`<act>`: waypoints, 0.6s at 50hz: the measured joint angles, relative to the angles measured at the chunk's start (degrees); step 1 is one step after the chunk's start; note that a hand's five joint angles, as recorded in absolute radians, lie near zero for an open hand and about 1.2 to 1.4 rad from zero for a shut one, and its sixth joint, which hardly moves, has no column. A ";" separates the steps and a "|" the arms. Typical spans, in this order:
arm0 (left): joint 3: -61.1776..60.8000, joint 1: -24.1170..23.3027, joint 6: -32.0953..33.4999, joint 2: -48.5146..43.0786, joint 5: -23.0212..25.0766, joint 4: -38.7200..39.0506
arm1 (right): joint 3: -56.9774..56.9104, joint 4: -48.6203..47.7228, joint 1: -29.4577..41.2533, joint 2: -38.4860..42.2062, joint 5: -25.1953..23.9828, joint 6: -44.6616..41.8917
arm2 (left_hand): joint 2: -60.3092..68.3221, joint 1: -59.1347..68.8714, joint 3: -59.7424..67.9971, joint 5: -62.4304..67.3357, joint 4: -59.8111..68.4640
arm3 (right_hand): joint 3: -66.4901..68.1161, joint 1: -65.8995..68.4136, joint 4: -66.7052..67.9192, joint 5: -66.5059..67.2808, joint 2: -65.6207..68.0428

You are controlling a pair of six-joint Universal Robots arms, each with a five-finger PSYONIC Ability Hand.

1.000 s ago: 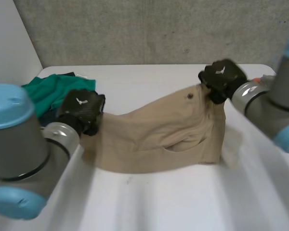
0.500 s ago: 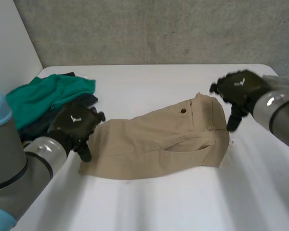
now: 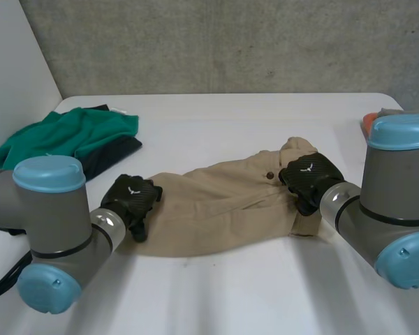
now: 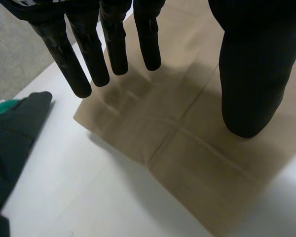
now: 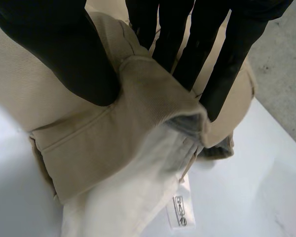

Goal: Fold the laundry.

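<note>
Left hand (image 3: 131,199): I am holding my fingers straight and apart over the leg hem (image 4: 123,138).
Right hand (image 3: 309,178): I am pinching the waistband (image 5: 153,84) between thumb and fingers.
Khaki trousers (image 3: 223,209): they are lying across the white table (image 3: 216,293).

White table (image 3: 216,125) stretches out, grey concrete wall (image 3: 230,42) stands behind it, a white panel (image 3: 14,63) closes the left side, and something small and orange (image 3: 367,125) sits at the table's right edge.

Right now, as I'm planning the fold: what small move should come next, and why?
Probably close the left hand on the tan trousers at the leg hem: its fingers lie straight over it, while the right hand pinches the waistband.
</note>
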 measured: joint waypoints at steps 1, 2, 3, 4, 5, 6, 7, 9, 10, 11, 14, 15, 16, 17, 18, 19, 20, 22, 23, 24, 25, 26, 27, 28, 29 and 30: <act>0.15 -0.20 0.68 -0.35 -0.23 0.88 | 0.01 -0.39 0.37 -0.29 0.08 -0.01 | 0.00 0.00 0.00 0.00 0.00 | 0.50 0.00 0.65 0.20 0.00; 0.20 -0.27 0.94 -0.45 -0.27 1.18 | 0.03 -0.50 0.52 -0.54 0.07 -0.02 | 0.00 0.00 0.00 0.00 0.00 | 0.55 0.00 0.70 0.20 0.00; 0.29 -0.43 1.49 -0.63 -0.29 1.78 | 0.15 -0.69 0.91 -1.52 -0.03 -0.06 | 0.23 0.00 0.13 0.09 0.15 | 0.64 0.00 0.77 0.20 0.00; 0.33 -0.49 1.74 -0.68 -0.27 2.01 | 0.29 -0.76 1.15 -2.39 -0.17 -0.09 | 0.49 0.11 0.38 0.28 0.45 | 0.67 0.00 0.81 0.18 0.00; 0.37 -0.55 1.93 -0.71 -0.22 2.16 | 0.41 -0.82 1.34 -3.31 -0.36 -0.11 | 0.60 0.34 0.59 0.43 0.63 | 0.67 0.00 0.83 0.20 0.00; 0.42 -0.60 2.07 -0.71 -0.17 2.27 | 0.57 -0.87 1.53 -4.39 -0.60 -0.13 | 0.60 0.34 0.59 0.43 0.63 | 0.66 0.00 0.83 0.20 0.00; 0.47 -0.64 2.18 -0.70 -0.11 2.33 | 0.68 -0.89 1.65 -5.27 -0.83 -0.14 | 1.83 2.03 1.87 1.63 1.87 | 0.67 0.00 0.84 0.20 0.00; 0.62 -0.69 2.27 -0.65 0.00 2.32 | 0.91 -0.86 1.86 -7.66 -1.60 -0.11 | 3.08 3.36 3.09 2.82 3.15 | 0.67 0.00 0.84 0.20 0.00; 0.68 -0.68 2.26 -0.61 0.06 2.30 | 1.00 -0.80 1.91 -8.78 -2.01 -0.07 | 3.71 3.98 3.79 3.38 3.74 | 0.67 0.00 0.84 0.21 0.00; 0.72 -0.68 2.24 -0.56 0.08 2.26 | 1.06 -0.74 1.94 -9.58 -2.32 -0.02 | 4.41 4.88 4.48 4.12 4.53 | 0.66 0.00 0.84 0.20 0.00; 0.86 -0.67 2.05 -0.21 0.19 2.03 | 1.12 -0.39 2.00 -13.17 -3.73 0.34 | 7.34 7.95 7.40 6.91 7.41 | 0.67 0.00 0.85 0.20 0.00; 0.88 -0.67 2.01 -0.15 0.21 2.00 | 1.11 -0.35 2.01 -13.58 -3.87 0.39 | 7.52 8.14 7.59 7.11 7.64 | 0.67 0.00 0.84 0.20 0.00; 0.90 -0.68 1.88 0.00 0.23 1.94 | 1.03 -0.25 2.03 -14.82 -4.28 0.58 | 7.94 8.42 8.01 7.50 8.05 | 0.67 0.00 0.85 0.20 0.00; 0.91 -0.70 1.81 0.09 0.25 1.90 | 0.97 -0.18 2.04 -15.51 -4.50 0.71 | 7.99 8.43 8.06 7.56 8.12 | 0.67 0.00 0.84 0.21 0.00; 0.91 -0.73 1.67 0.26 0.27 1.82 | 0.84 -0.09 2.06 -16.48 -4.78 0.89 | 8.08 8.43 8.08 7.69 8.25 | 0.67 0.00 0.85 0.20 0.00; 0.90 -0.79 1.53 0.39 0.29 1.75 | 0.69 -0.02 2.08 -17.26 -4.96 1.07 | 8.18 8.46 8.11 7.81 8.30 | 0.67 0.00 0.85 0.20 0.00; 0.89 -0.88 1.36 0.52 0.30 1.66 | 0.40 0.09 2.15 -18.22 -5.12 1.35 | 8.99 9.23 9.00 8.46 8.92 | 0.67 0.00 0.85 0.19 0.00; 0.88 -0.98 1.17 0.62 0.30 1.59 | 0.12 0.20 2.23 -18.92 -5.16 1.57 | 11.85 12.70 11.89 11.22 11.82 | 0.67 0.00 0.85 0.19 0.00; 0.88 -1.03 1.06 0.66 0.31 1.55 | -0.04 0.30 2.28 -19.22 -5.17 1.66 | 15.06 15.67 14.57 13.78 14.47 | 0.68 0.00 0.85 0.20 0.00; 0.88 -1.09 0.90 0.70 0.31 1.52 | -0.28 0.49 2.36 -19.62 -5.16 1.78 | 15.06 15.67 14.57 13.78 14.47 | 0.67 0.00 0.86 0.20 0.00; 0.88 -1.12 0.82 0.72 0.31 1.50 | -0.37 0.56 2.39 -19.75 -5.16 1.82 | 20.76 21.60 20.35 19.52 20.25 | 0.67 0.00 0.86 0.19 0.00; 0.88 -1.15 0.73 0.75 0.31 1.48 | -0.49 0.67 2.42 -19.90 -5.15 1.84 | 23.75 24.46 23.06 22.27 23.00 | 0.67 0.00 0.86 0.21 0.00; 0.88 -1.18 0.60 0.80 0.30 1.47 | -0.64 0.83 2.46 -20.04 -5.14 1.86 | 28.78 29.27 28.67 26.97 27.77 | 0.67 0.00 0.86 0.19 0.00; 0.89 -1.21 0.42 0.90 0.28 1.48 | -0.85 1.05 2.51 -20.15 -5.12 1.84 | 38.54 39.56 37.80 37.14 37.96 | 0.67 0.00 0.86 0.19 0.00; 0.89 -1.23 0.29 0.98 0.25 1.48 | -0.98 1.20 2.53 -20.19 -5.11 1.83 | 40.79 41.11 40.52 39.75 40.76 | 0.67 0.00 0.86 0.20 0.00; 0.91 -1.22 0.13 1.12 0.19 1.52 | -1.15 1.39 2.53 -20.16 -5.09 1.75 | 42.52 41.10 42.11 40.71 42.45 | 0.67 0.00 0.86 0.20 0.00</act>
